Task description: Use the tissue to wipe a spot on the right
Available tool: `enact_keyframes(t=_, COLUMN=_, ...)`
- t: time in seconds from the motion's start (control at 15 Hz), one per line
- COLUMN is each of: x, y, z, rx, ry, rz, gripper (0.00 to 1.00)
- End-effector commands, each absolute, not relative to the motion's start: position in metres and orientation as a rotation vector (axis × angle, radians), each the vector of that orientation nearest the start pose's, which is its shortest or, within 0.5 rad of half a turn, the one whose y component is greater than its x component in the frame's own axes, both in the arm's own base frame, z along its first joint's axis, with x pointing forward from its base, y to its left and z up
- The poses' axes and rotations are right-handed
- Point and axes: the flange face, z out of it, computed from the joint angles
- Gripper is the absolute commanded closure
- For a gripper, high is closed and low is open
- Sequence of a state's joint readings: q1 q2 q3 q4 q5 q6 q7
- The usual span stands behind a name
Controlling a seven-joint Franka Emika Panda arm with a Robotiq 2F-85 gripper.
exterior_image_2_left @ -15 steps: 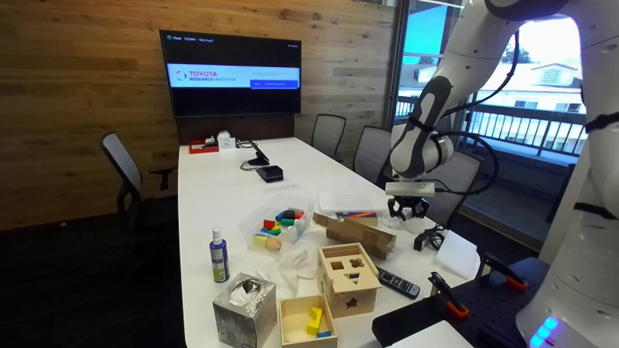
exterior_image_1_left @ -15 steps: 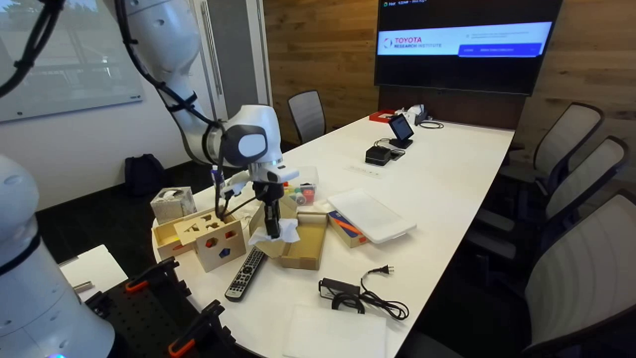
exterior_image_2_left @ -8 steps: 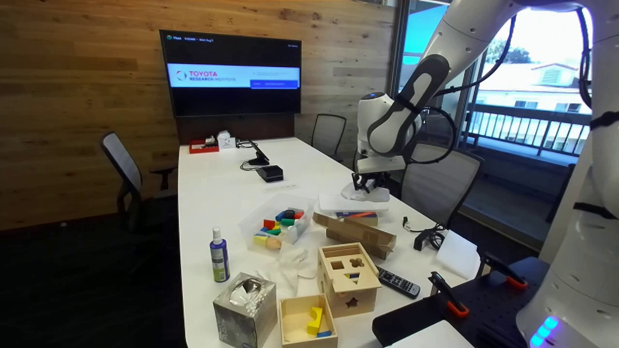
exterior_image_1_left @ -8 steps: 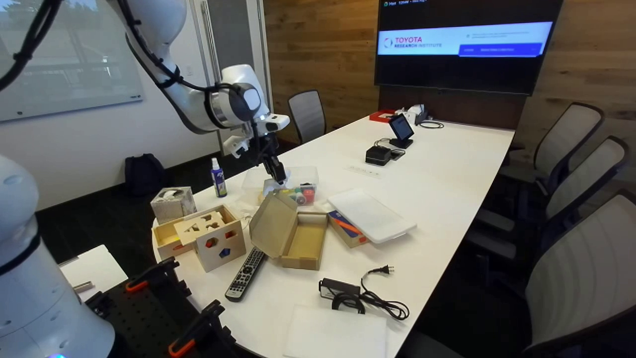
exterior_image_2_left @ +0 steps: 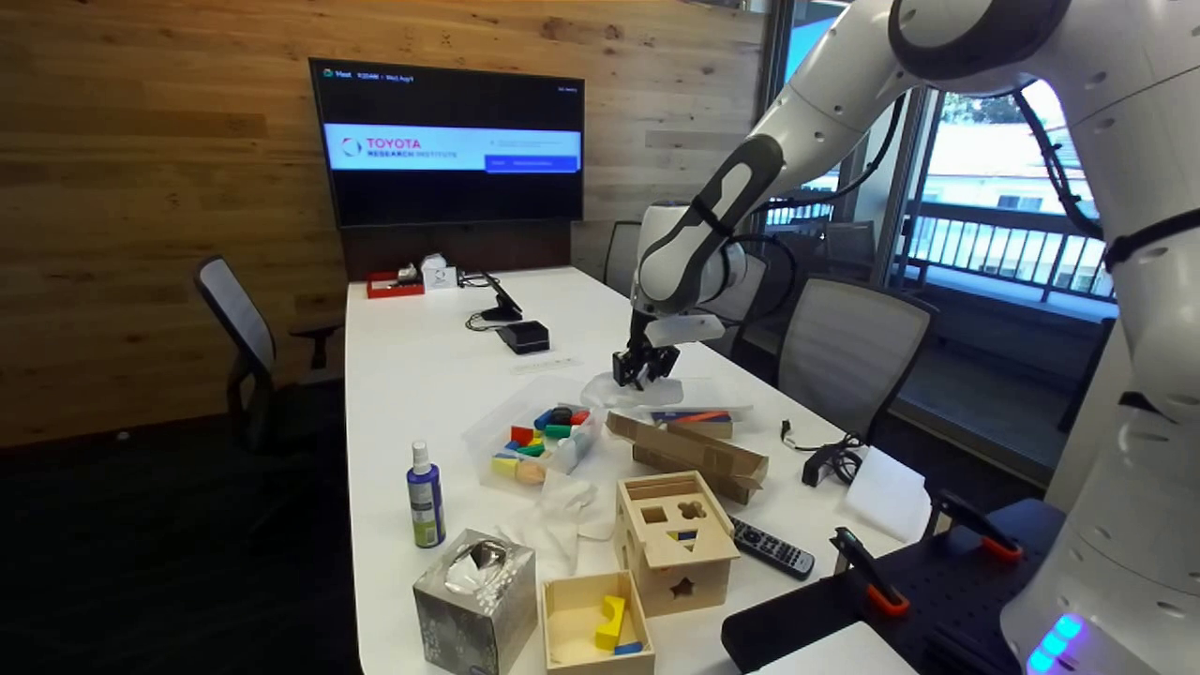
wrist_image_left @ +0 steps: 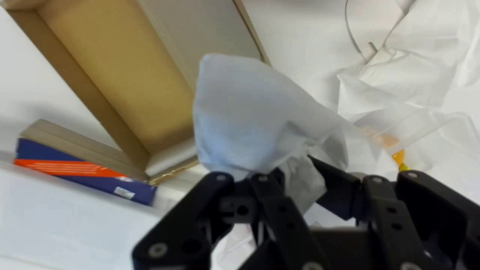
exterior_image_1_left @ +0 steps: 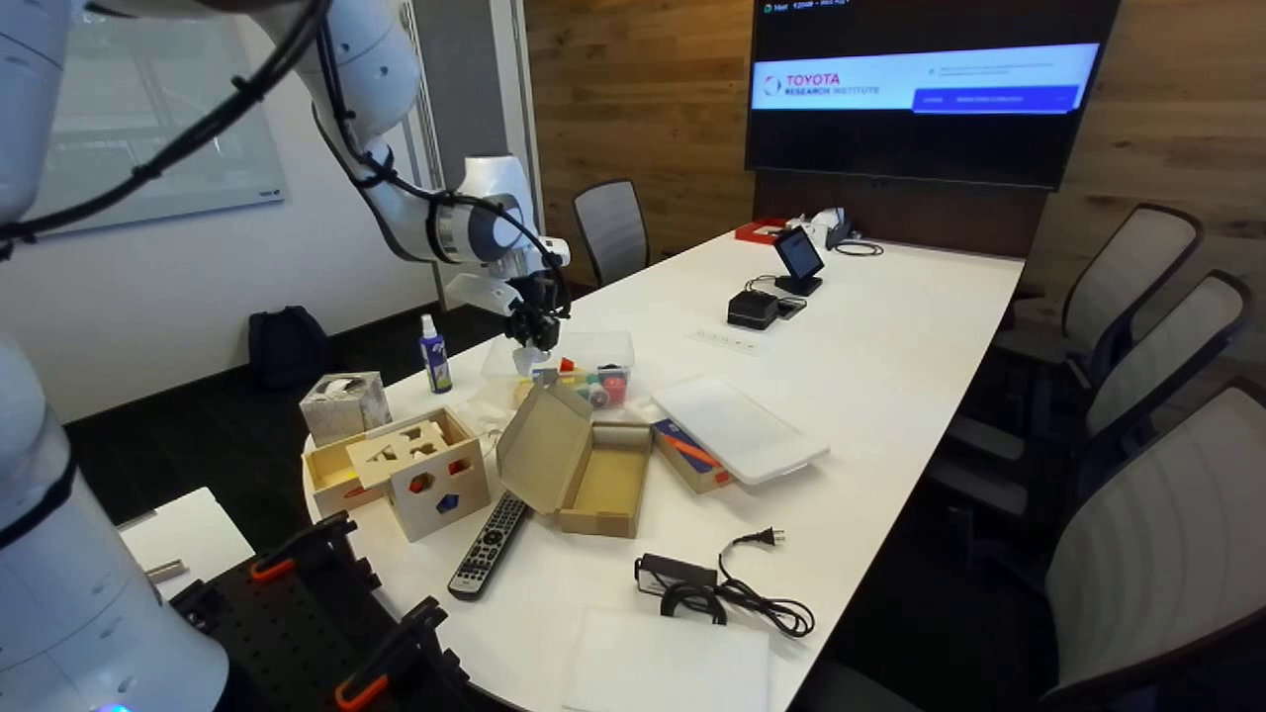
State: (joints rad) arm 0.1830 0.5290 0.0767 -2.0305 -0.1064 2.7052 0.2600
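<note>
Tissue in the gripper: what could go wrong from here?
The tissue spreads loosely from the gripper and fills the middle of the wrist view, so it may hide whatever needs wiping. If lowered here, it could snag on the raised flap of the open cardboard box. The clear plastic bin of coloured blocks also shows beside the tissue in the wrist view, so a low sweep might bump it.

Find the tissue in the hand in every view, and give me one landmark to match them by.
In an exterior view: the tissue is left of centre, about mid-height, seen against the clear bin.
In an exterior view: the tissue is just right of centre, below mid-height.
In the wrist view: the tissue is large, at the centre.
Shared landmark: the brown box.
</note>
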Motion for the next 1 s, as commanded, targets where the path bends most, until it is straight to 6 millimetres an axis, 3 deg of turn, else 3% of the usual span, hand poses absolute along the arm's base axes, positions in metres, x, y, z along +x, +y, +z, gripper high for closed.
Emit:
enact_keyframes(t=0.0, x=0.615, y=0.183, z=0.163, rx=-2.988, ry=-0.38, rz=-0.178, gripper=0.98)
enact_keyframes(t=0.4, x=0.616, y=0.22, z=0.116, rx=-2.757, ry=-0.792, rz=-0.045, gripper=0.98)
enact_keyframes(t=0.93, x=0.598, y=0.259, z=0.052, rx=-2.412, ry=-1.232, rz=0.286, gripper=0.98)
